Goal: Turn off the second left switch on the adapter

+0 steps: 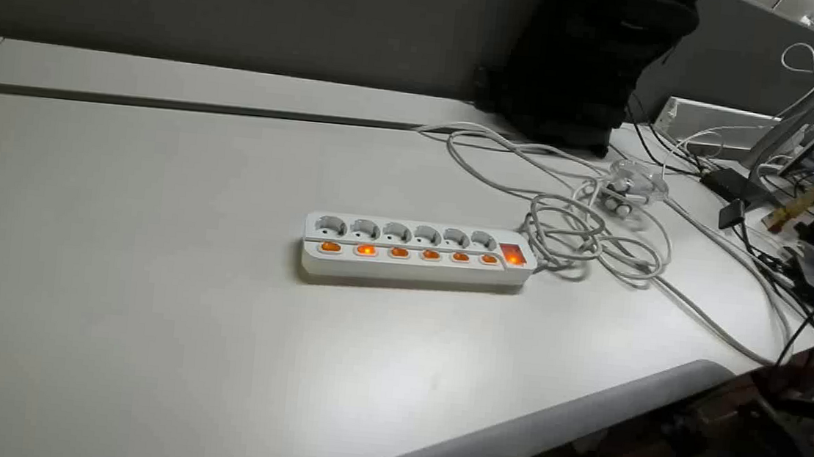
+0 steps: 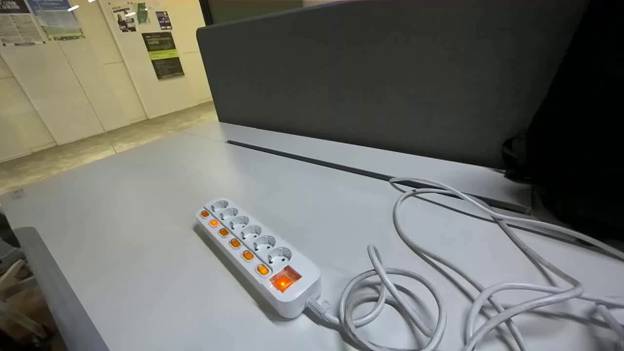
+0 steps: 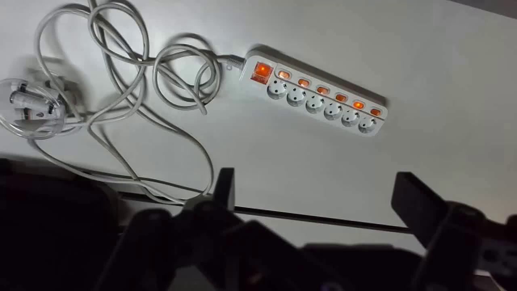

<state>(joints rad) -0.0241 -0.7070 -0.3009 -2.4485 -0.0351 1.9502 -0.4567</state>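
Note:
The adapter is a white power strip lying flat on the table, also seen in an exterior view and the wrist view. It has a row of empty sockets and a row of small orange switches. The second left switch glows brightly, also in an exterior view. In the wrist view this lit switch is second from the right. The large red main switch is lit at the cable end. My gripper is open and empty, apart from the strip. It is outside both exterior views.
Grey cables lie coiled by the strip's main-switch end. A clear plastic object sits among them. A black backpack leans against the dark partition. A slot runs along the table's back. The table's front edge is rounded.

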